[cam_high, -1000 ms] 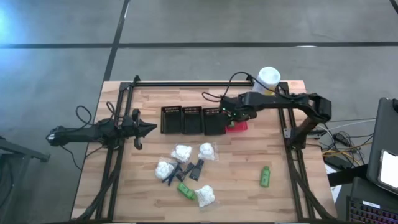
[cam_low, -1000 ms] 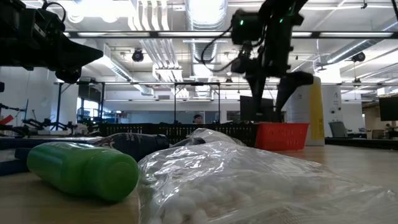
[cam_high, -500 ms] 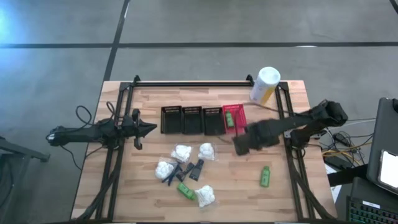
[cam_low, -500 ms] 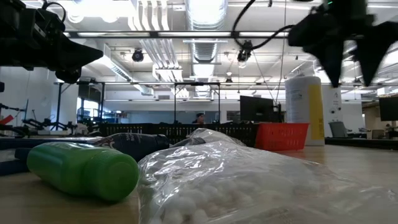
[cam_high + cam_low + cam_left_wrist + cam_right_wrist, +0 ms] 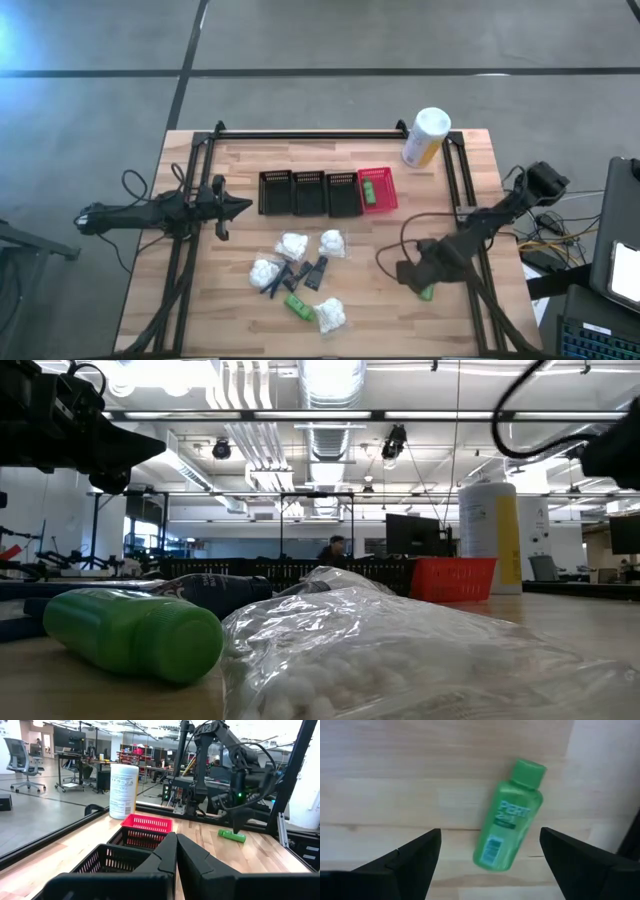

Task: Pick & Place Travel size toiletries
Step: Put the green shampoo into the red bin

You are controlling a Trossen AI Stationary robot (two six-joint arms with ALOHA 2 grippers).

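A green bottle lies on its side on the wood near the table's right edge. My right gripper hangs open above it, pointing down, one finger on each side and clear of it. Another green bottle lies in the red basket. Near the middle front lie white puffy bundles, dark tubes and a third green bottle. My left gripper is shut and empty at the table's left.
Three black mesh baskets stand in a row left of the red one. A tall white-and-yellow canister stands at the far right corner. Black frame rails run along both table sides. Bare wood lies between the cluster and the right bottle.
My right gripper has swung from over the red basket toward the table's near right, sinking and rolling, and now hangs over the lone green bottle. A green bottle shows in the red basket where the gripper stood.
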